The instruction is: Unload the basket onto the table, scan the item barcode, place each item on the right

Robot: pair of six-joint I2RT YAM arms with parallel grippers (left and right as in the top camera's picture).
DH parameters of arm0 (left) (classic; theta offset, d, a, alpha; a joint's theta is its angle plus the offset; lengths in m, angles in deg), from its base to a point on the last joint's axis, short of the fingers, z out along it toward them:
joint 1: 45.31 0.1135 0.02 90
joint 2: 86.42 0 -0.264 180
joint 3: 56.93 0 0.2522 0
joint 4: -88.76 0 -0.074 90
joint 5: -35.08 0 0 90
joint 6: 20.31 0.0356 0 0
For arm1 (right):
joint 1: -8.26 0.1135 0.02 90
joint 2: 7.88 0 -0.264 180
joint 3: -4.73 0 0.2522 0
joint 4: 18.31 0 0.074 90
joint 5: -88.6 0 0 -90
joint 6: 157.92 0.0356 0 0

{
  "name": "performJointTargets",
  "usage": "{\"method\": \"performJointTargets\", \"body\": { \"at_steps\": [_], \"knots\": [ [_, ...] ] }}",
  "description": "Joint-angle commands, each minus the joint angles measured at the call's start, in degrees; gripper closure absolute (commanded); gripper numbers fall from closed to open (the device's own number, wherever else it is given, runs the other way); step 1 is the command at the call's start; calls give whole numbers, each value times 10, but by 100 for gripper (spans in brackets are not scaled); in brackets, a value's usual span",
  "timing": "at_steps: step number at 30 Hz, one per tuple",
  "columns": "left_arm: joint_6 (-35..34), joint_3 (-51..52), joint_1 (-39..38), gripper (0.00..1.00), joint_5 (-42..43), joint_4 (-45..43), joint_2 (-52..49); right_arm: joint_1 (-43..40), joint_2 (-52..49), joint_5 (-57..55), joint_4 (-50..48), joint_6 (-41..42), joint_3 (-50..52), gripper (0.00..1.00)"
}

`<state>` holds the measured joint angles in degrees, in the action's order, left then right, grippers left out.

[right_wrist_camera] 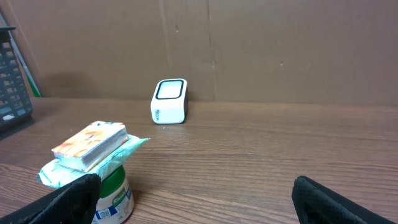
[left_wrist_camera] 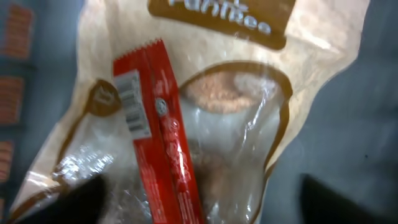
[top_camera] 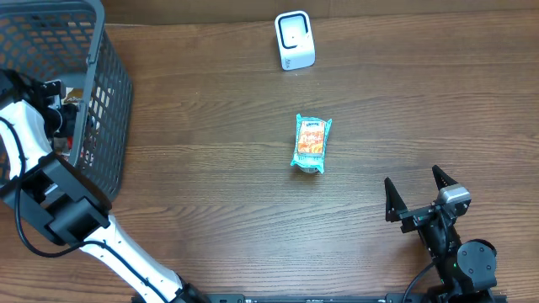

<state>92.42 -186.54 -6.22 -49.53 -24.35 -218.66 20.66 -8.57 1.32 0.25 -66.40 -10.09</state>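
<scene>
At the far left my left hand (left_wrist_camera: 202, 186) hangs inside the grey plastic basket (top_camera: 109, 101), fingers spread wide over a slim red foil bar (left_wrist_camera: 165, 137) lying on a crinkly tan-and-clear bag (left_wrist_camera: 249, 99). Mid-desk (top_camera: 210, 168) sits the glossy teal snack packet (top_camera: 311, 143), rectangular. Beyond it stands the boxy white scanner (top_camera: 294, 39). Near right, my right hand (top_camera: 413, 178) has its fingers apart, holding nothing.
</scene>
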Motion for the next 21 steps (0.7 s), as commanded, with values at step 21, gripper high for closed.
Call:
{"method": "performJointTargets", "body": {
  "at_steps": [21],
  "knots": [
    [52, 178, 2, 0, -45, -174, 3, -2, 5, 0, -2, 2, 6, 0]
  ]
}}
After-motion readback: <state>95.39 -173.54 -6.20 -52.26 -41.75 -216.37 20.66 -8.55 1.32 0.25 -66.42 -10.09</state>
